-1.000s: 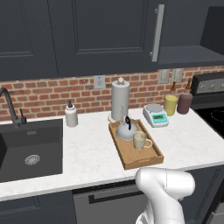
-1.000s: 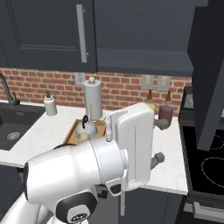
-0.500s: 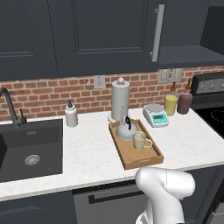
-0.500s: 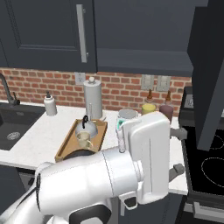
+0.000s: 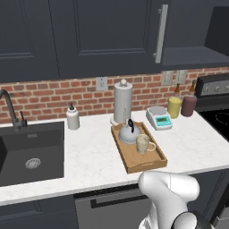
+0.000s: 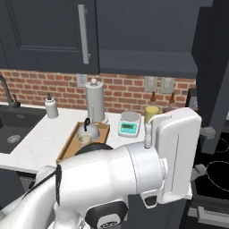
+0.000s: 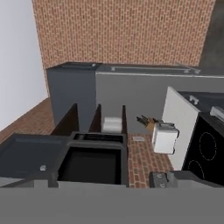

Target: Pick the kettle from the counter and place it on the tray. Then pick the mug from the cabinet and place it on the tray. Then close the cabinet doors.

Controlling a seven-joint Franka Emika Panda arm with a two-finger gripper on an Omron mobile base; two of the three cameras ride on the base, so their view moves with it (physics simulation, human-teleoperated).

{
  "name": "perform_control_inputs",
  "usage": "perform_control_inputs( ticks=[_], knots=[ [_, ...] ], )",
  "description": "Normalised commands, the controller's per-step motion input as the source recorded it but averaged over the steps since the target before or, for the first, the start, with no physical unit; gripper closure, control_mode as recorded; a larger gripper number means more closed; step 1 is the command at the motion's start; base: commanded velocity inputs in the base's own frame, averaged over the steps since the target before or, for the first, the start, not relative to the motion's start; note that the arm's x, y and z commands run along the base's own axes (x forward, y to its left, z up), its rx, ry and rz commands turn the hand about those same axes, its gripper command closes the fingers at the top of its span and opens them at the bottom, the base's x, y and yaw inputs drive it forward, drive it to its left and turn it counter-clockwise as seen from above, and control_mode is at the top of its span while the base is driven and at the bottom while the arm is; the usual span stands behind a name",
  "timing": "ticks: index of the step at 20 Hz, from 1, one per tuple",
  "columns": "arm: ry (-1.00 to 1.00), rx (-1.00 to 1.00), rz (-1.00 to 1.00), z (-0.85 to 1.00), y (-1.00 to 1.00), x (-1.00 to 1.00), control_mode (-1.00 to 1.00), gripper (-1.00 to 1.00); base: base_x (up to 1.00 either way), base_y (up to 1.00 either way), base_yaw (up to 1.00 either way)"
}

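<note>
The wooden tray [image 5: 150,162] [image 6: 67,144] lies on the white counter [image 5: 89,156]. The silver kettle [image 5: 128,134] [image 6: 88,130] sits at the tray's far end, with the cream mug [image 5: 143,144] just in front of it. Above, the cabinet's left door [image 5: 112,36] is closed. The right door [image 6: 215,71] stands swung open, showing the dark shelf [image 5: 192,57]. In the right base view my gripper [image 6: 205,152] points right, just in front of that open door. Its two grey fingers [image 6: 208,132] stand apart with nothing between them.
A steel paper-towel cylinder [image 5: 123,102], a white-and-teal scale [image 5: 159,117], a yellow bottle [image 5: 174,105] and a dark-red bottle [image 5: 189,103] stand along the brick wall. The sink [image 5: 29,152] is on the left, the stove [image 5: 219,118] on the right. A toaster [image 7: 165,138] appears in the hand view.
My arm has swung to the right in the right base view, carrying the hand toward the open right door. Kettle, mug and tray have not moved.
</note>
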Motion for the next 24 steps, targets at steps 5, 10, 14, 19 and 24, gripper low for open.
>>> perform_control_inputs(
  ticks=[5,10,14,19,24],
  knots=[
    [-0.07,0.13,0.01,0.14,-0.30,0.07,-1.00,-1.00,0.00,0.00,0.00],
    [0.00,0.04,0.00,0.10,-0.42,0.12,-1.00,-1.00,0.00,0.00,0.00],
    [0.00,0.00,0.00,0.00,-0.51,0.04,-1.00,-1.00,0.00,0.00,0.00],
    [0.00,-0.01,0.05,-0.01,-0.42,0.06,-1.00,-1.00,0.00,0.00,0.00],
    [0.00,-0.06,0.15,0.00,-0.25,0.36,-1.00,-1.00,0.00,0.00,0.00]
  ],
)
